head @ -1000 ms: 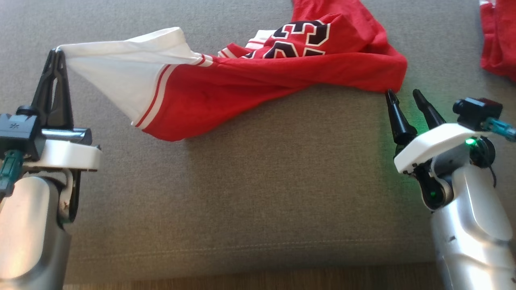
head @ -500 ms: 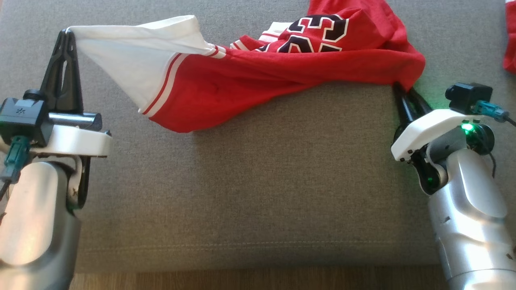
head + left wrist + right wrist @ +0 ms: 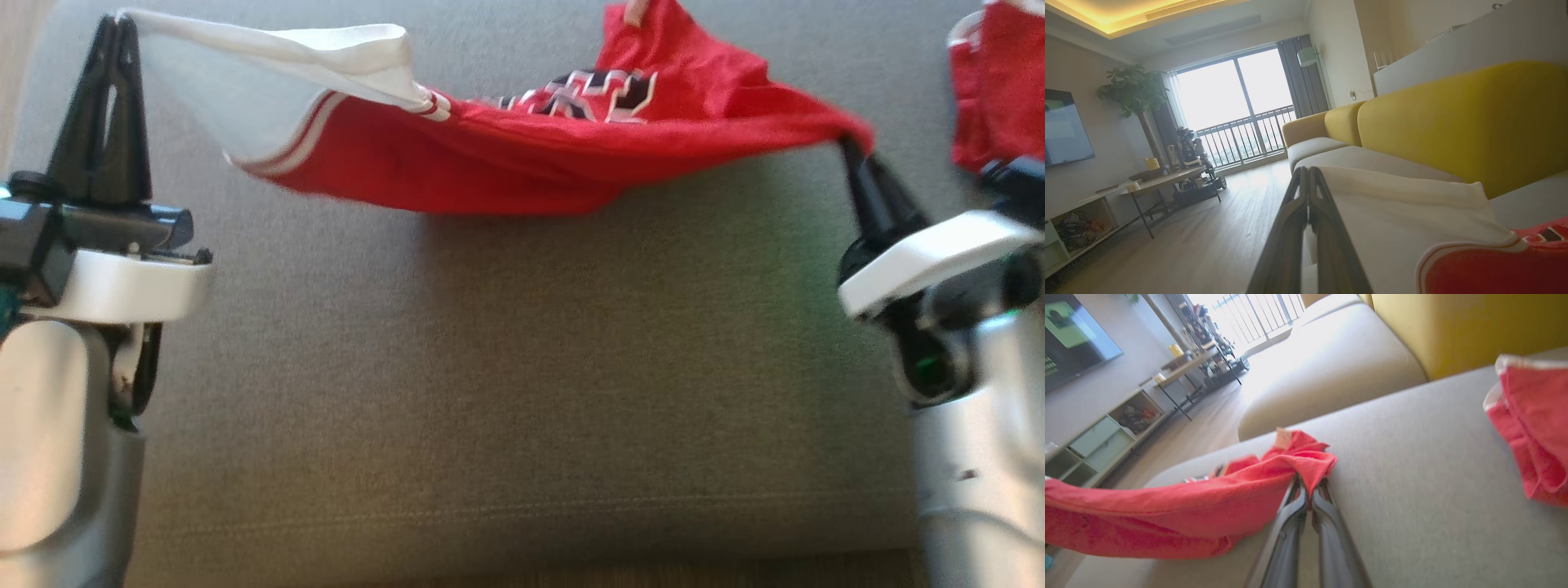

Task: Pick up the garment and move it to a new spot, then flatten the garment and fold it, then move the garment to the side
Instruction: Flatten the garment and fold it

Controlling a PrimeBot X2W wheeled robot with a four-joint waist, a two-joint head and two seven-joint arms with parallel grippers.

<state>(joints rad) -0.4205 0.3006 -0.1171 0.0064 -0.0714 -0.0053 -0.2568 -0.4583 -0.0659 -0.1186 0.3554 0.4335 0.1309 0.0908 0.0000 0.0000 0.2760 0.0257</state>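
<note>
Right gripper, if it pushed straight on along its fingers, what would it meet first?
The red garment pinched in the right gripper; past that, probably the grey sofa seat.

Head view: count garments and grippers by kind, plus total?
Garments: 2, the red-and-white jersey and a red garment at the right edge
Grippers: 2, left gripper and right gripper, both shut on the jersey
Total: 4

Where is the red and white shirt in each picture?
Head view: shirt across the top, strung between left tool and right tool.
Left wrist view: shirt lower right, white end first.
Right wrist view: shirt from lower left to centre.
Shared landmark: the grey sofa seat.
</note>
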